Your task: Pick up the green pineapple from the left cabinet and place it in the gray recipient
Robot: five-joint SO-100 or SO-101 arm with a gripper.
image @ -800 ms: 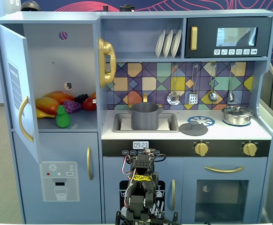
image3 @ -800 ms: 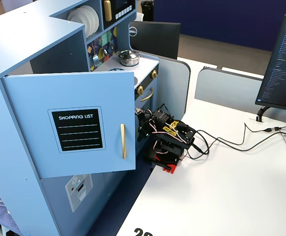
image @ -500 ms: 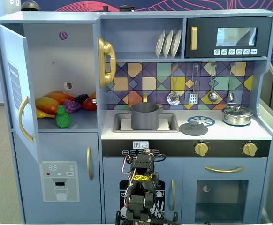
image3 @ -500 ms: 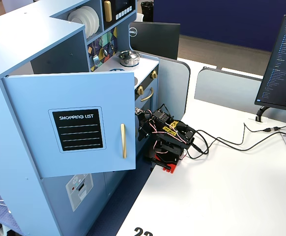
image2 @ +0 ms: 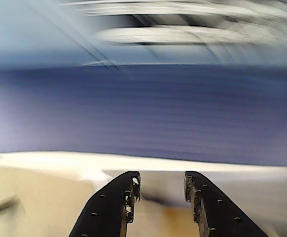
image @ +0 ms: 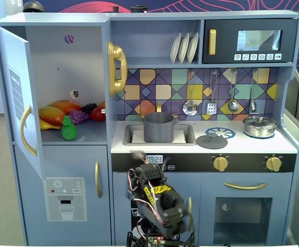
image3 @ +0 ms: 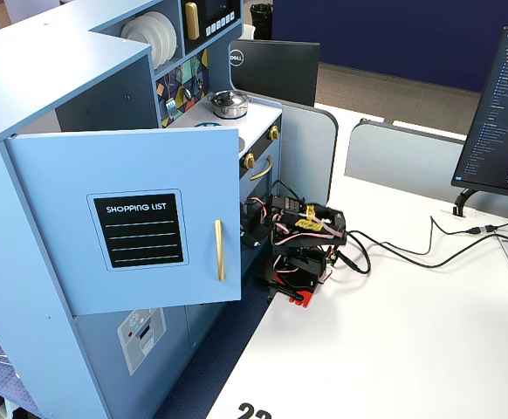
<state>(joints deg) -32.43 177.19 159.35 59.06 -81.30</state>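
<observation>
one green pineapple (image: 69, 128) in the left cabinet (image: 62, 77); looks light, rigid, bumpy. i'd pinch its body. gripper (image2: 161, 190) fingers apart, empty.

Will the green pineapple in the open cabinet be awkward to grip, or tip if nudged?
The green pineapple looks like rigid, light moulded plastic; its bumpy skin should help grip. Standing upright on a small base beside the purple grapes, it probably topples if nudged.

The left cabinet (image: 62, 77) is standing with its door (image: 16, 98) swung wide, leaving the front opening clear. The green pineapple (image: 69, 128) is sitting at the shelf's front edge, other toy fruit (image: 67, 110) crowding close behind it. Above the gray recipient (image: 159, 127) room is lying free beneath the hanging utensils (image: 211, 100).
</observation>
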